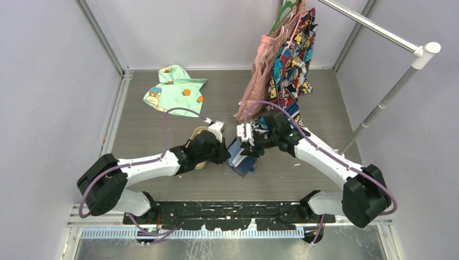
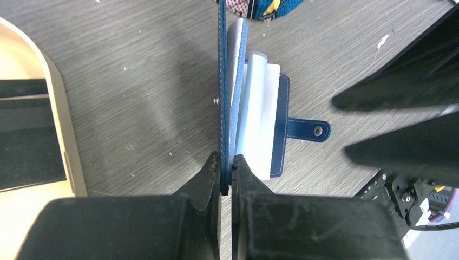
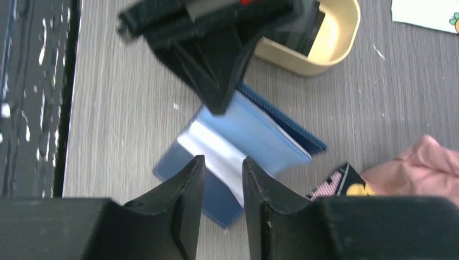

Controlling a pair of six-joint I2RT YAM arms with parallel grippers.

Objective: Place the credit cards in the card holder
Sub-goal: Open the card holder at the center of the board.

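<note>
Surface: you had a grey, wood-grained surface (image 1: 141, 135), flecked with small white specks (image 2: 383, 40).
Card holder: your navy card holder (image 1: 241, 160) sat near the middle, its snap-tab cover flat on the surface and the other cover upright.
Tray: a tan tray (image 2: 59, 119) lay just left of it.
Cloth: a mint-green printed cloth (image 1: 176, 89) lay far back on your left.
Garments: pink and patterned garments (image 1: 281, 76) reached the surface behind the card holder.

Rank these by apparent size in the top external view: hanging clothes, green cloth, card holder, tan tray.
1. hanging clothes
2. green cloth
3. card holder and tan tray: both mostly hidden, so unranked.
</note>
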